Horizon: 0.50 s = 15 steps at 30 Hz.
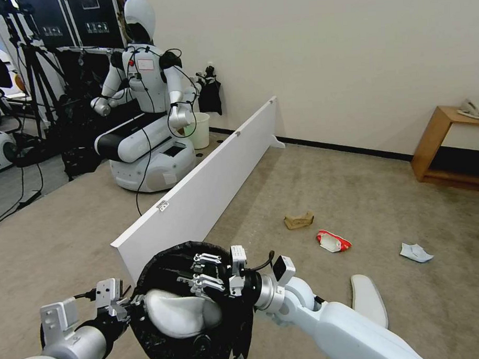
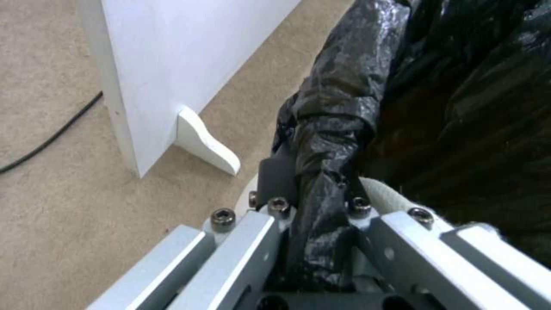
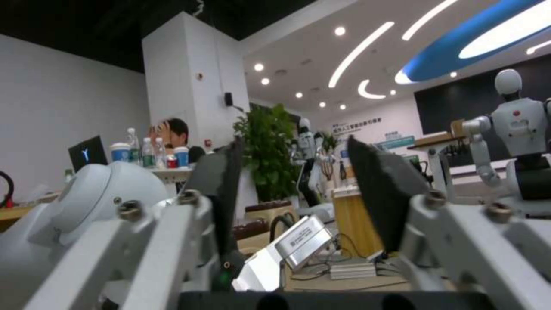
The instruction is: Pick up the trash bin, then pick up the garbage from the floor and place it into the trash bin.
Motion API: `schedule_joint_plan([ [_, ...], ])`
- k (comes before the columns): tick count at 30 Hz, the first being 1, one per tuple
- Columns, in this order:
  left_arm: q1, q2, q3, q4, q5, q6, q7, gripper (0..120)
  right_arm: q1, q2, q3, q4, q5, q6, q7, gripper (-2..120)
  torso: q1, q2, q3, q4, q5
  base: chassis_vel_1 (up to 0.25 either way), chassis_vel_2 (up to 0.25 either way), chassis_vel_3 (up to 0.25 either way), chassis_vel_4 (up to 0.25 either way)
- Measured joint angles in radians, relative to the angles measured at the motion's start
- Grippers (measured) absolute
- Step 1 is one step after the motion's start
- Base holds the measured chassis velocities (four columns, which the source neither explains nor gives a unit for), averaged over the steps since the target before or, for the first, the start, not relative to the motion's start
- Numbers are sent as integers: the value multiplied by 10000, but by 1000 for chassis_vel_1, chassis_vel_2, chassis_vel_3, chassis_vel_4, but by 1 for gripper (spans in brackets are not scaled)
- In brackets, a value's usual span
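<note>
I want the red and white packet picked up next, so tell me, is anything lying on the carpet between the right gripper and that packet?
Nothing visible does. The right gripper hovers open above the trash bin, and only bare carpet lies between the bin and the red-white packet. The brown paper scrap and white slipper lie off to either side.

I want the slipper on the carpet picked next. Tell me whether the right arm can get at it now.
Probably yes. The right gripper hangs open and empty over the trash bin, and the slipper lies on bare carpet beside that arm, nothing on it; the arm must swing back and lower.
</note>
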Motion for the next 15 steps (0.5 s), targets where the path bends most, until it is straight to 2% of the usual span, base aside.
schedule_joint_plan([
  [2,-8,-9,34,0,-2,0,-3,1,3,-68,-3,2,31,2,-52,67,0,0,0,-1,0,0,0,0,0],
  [4,-16,-9,36,0,-5,0,-5,1,-2,-96,-3,14,38,2,-64,70,0,0,0,-1,0,0,0,0,0],
  [5,-23,-5,39,0,-10,0,-7,1,-16,-119,-2,37,51,2,-72,77,0,-1,0,-1,0,0,0,0,0],
  [6,-23,-5,39,0,-10,0,-7,1,-16,-119,-2,37,51,2,-72,77,0,-1,0,-1,0,0,0,0,0],
  [8,-27,-1,41,1,-14,0,-10,1,-36,-119,12,60,65,2,-85,88,0,0,0,-1,0,0,0,0,0],
  [9,-27,-1,41,1,-14,0,-10,1,-36,-119,12,60,65,2,-85,88,0,0,0,-1,0,0,0,0,0],
  [11,-27,-1,42,5,-15,0,-12,1,-39,-100,28,125,112,3,-103,96,0,0,0,-1,0,0,0,0,0],
  [15,-26,-10,26,17,-15,0,-16,1,-40,-59,171,259,159,38,-103,99,0,0,0,-1,0,0,0,0,0],
])
